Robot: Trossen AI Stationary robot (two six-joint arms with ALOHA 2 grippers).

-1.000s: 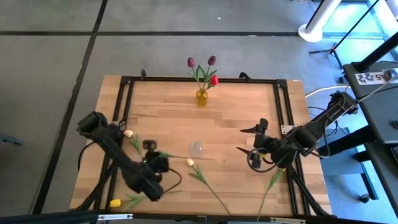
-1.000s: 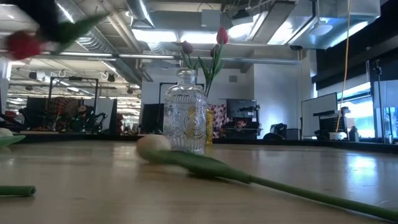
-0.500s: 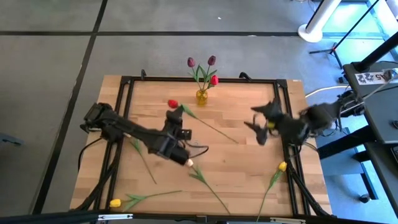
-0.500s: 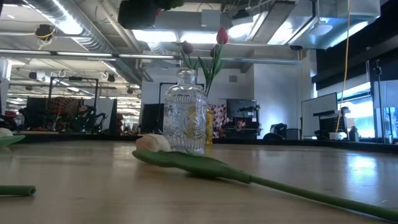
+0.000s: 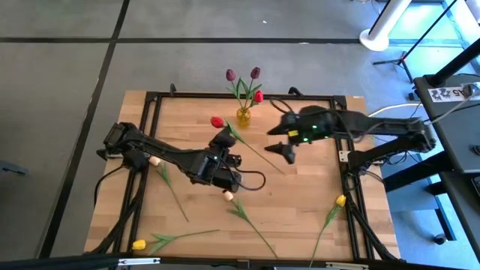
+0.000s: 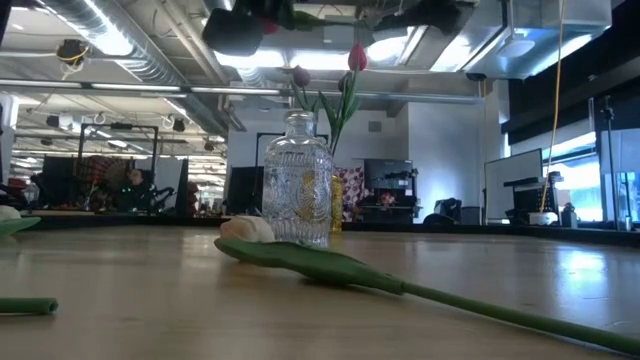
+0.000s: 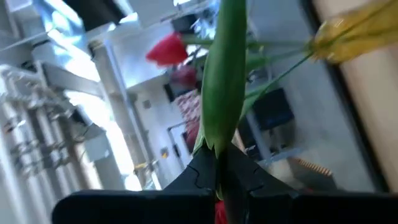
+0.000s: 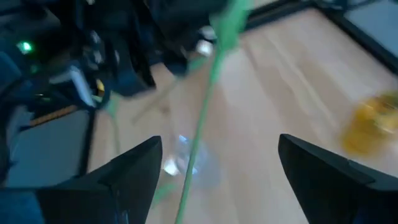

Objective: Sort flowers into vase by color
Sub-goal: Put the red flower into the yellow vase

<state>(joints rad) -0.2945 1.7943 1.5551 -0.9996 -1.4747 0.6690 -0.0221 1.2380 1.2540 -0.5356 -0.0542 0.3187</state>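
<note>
My left gripper (image 5: 225, 144) is shut on a red tulip (image 5: 217, 121) held above the table, just near-left of the yellow vase (image 5: 243, 116). That vase carries two dark purple tulips and a red one. The held tulip's stem (image 5: 262, 159) slants toward the right. My right gripper (image 5: 282, 144) is open beside that stem; in its wrist view the stem (image 8: 208, 106) runs between its spread fingers (image 8: 134, 168) without visibly touching them. The clear glass vase (image 6: 298, 180) stands mid-table, hidden under my left arm in the high view. My left gripper pinches the red tulip between its two fingers (image 7: 205, 171) on the stem and leaf base (image 7: 219, 140), below the head (image 7: 166, 50). The tulip is lifted clear, head toward the yellow vase and stem trailing past the fingers.
Loose tulips lie flat on the table: a peach one (image 5: 227, 196) in front of the clear vase, another peach one (image 5: 155, 160) on the left, a yellow one (image 5: 138, 244) at the near-left corner and a yellow one (image 5: 340, 200) at the right. A black frame (image 5: 341, 135) edges the table.
My left gripper, carrying the red tulip, has swung from the near-left part of the table toward the far edge and the yellow vase. My right gripper has moved from the near-right area leftward and toward the far edge, to the held tulip's stem.
</note>
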